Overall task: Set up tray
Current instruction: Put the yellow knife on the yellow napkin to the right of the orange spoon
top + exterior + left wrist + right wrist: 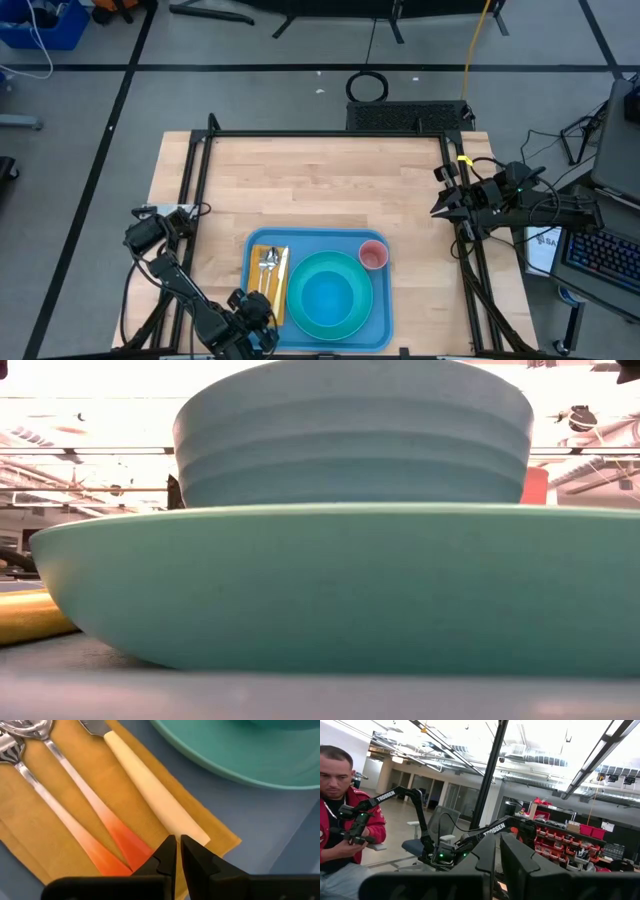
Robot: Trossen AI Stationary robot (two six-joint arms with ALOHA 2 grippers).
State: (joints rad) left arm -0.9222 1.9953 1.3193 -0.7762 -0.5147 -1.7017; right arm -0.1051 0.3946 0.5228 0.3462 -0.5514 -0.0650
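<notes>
- The tray (pixel 380 322) lies at the near middle of the table, already carrying a yellow napkin (pixel 268 282) with cutlery on its left part, a plate (pixel 330 297) with a bowl (pixel 328 298) in it, and a pink cup (pixel 373 255) at its far right corner.
- My left gripper (pixel 177 845) hangs low just over the napkin's near edge, its fingers pressed together and pinching nothing, by the cream handle (pixel 155 795).
- My right gripper (pixel 497 845) waits above the table's right part, pointed up into the room, fingers together and empty.
- I judge the setting is nearly done, so the step is a final tidy or a clean retreat.
- To do it well I lift straight up, so I don't drag the napkin or nudge the orange handles (pixel 112 842).
- If I straighten anything, I push gently along its length, away from the plate.
</notes>
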